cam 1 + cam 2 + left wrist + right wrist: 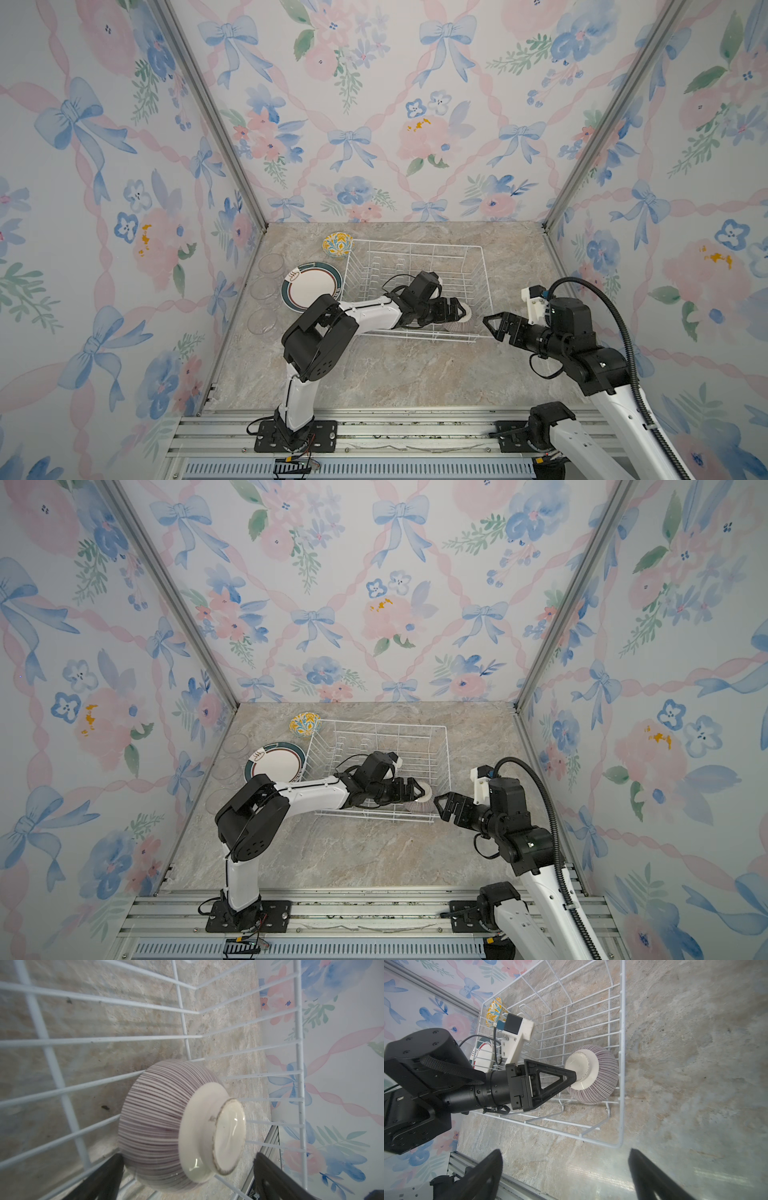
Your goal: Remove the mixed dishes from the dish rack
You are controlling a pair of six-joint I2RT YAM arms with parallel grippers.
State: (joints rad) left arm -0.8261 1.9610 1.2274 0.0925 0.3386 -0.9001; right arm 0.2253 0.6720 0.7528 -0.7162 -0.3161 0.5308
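L pincer [460, 311] inside dish rack [623, 1022], jaws wide, astride purplish striped bowl [162, 1126], which lies on its side in rack's near-right corner; not clamped. R pincer [491, 329] wide, empty, just outside that corner. On counter [395, 374] left of rack: teal-rimmed plate [311, 286], yellow-blue bowl [337, 244] farther back, glass cups [266, 289] leftmost.

The only writing is a small white code on a dark tag [251, 1193], too blurred to read.

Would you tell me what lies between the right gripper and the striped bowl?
The dish rack's wire side wall and bare countertop, in the right wrist view.
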